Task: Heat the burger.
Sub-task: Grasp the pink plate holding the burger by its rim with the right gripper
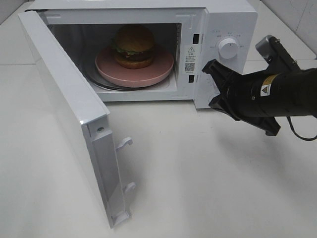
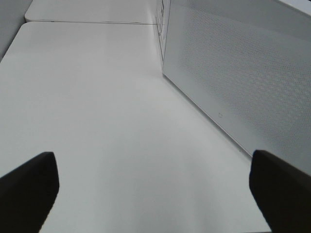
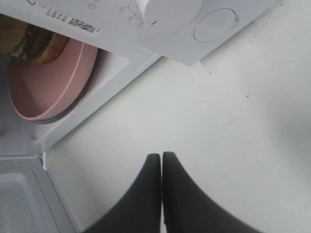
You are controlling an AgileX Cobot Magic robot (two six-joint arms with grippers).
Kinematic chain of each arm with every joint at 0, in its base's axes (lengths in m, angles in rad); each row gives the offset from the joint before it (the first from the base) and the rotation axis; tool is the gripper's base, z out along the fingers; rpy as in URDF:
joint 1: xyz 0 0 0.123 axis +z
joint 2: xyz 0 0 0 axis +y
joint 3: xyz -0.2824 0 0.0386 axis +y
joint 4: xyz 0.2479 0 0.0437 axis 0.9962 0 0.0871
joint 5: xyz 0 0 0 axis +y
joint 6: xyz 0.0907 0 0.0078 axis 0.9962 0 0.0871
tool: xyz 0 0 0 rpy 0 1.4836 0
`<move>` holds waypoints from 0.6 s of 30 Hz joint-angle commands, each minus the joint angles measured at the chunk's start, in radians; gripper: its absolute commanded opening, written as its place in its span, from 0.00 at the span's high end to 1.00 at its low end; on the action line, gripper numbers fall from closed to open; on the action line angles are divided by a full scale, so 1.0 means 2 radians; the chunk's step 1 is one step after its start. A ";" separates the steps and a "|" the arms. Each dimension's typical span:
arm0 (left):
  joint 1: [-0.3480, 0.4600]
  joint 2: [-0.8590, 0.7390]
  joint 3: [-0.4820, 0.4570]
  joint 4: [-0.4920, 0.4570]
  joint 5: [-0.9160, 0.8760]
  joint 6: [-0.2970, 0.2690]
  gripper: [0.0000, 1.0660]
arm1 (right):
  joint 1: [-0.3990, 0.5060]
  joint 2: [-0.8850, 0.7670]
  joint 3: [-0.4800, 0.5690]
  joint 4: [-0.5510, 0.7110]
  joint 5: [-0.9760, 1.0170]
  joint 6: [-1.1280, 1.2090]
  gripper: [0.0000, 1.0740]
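Right wrist view first: your right gripper is clenched, its two dark fingers pressed flat together with nothing between them. It hangs over the white table, near the front of the microwave, on the control-panel side. From the high camera you can see that arm coming in from the right, its tip close beside the panel and below the round white dial.

Over to your left gripper: it's released, jaws spread wide and nothing between them. It is low over bare tabletop, with the meshed panel of the microwave door running alongside it. You can't find this gripper in the high view.

Now the oven. The door is swung wide open to the left, its latch hooks sticking out of the near edge. Inside the cavity sits the burger, upright, with a glossy brown bun on top and lettuce frilling out at the side. It is centred on the pink plate. The plate itself rests on the glass turntable, whose dark rim peeks out beneath it. Neither gripper is touching the burger, the plate or the door.
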 commanded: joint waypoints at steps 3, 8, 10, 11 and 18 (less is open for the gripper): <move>0.001 -0.009 0.001 -0.005 0.001 0.000 0.06 | -0.001 -0.030 -0.002 -0.010 0.052 -0.075 1.00; 0.001 -0.009 0.001 -0.005 0.001 0.000 0.06 | -0.001 -0.052 -0.003 -0.006 0.100 -0.145 1.00; 0.001 -0.009 0.001 -0.005 0.001 0.000 0.06 | -0.001 -0.056 -0.003 -0.005 0.107 -0.157 1.00; 0.001 -0.009 0.001 -0.005 0.001 0.000 0.06 | -0.001 -0.063 -0.003 -0.004 0.123 -0.184 0.99; 0.001 -0.009 0.001 -0.005 0.001 0.000 0.06 | -0.001 -0.078 -0.005 -0.003 0.178 -0.260 0.99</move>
